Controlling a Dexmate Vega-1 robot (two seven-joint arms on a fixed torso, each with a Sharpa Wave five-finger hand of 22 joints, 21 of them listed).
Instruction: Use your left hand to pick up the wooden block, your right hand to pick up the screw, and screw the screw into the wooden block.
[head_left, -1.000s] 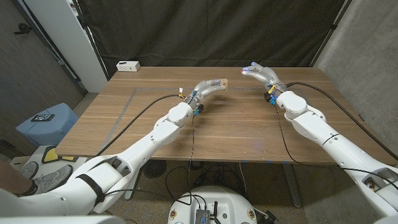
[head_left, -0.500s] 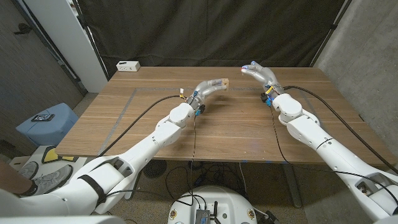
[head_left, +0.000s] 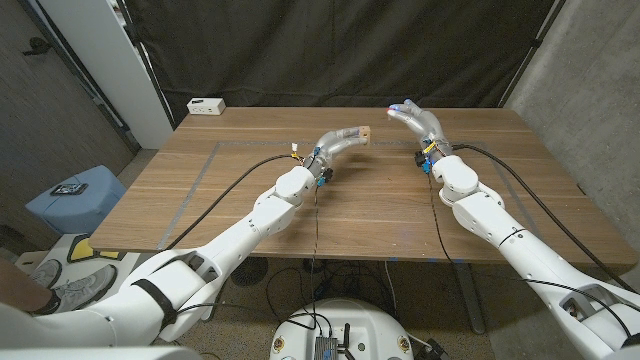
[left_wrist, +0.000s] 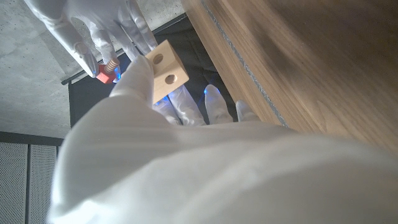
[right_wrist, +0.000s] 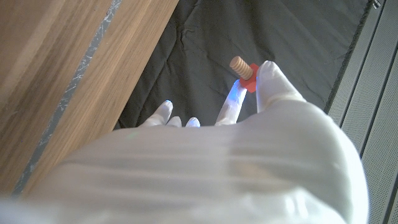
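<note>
Altogether the task's things number two: one wooden block (left_wrist: 165, 72) and one screw (right_wrist: 242, 68). The block is pale, with two round holes showing on one face in the left wrist view, and the left robot hand (head_left: 341, 139) grips it at the fingertips, raised above the counter (head_left: 380, 200). The screw has a tan threaded shaft and a red head; the right robot hand (head_left: 420, 122) pinches it between thumb and a finger, also held up off the counter. In the left wrist view the right robot hand with the screw sits near the block, apart from it.

One white box (head_left: 207, 105) stands at the far left corner of the brown wood-grain counter, and a black cable (head_left: 520, 158) runs along each arm. Behind the counter hangs a black curtain (head_left: 330, 50), with grey wall panels on both sides. On the floor to the left sits a blue stool (head_left: 75, 200) with a small dark device on top.

Compared with a second ago, the right robot hand has moved in toward the left one, narrowing the gap between screw and block, while the left robot hand keeps the block about where it was.
</note>
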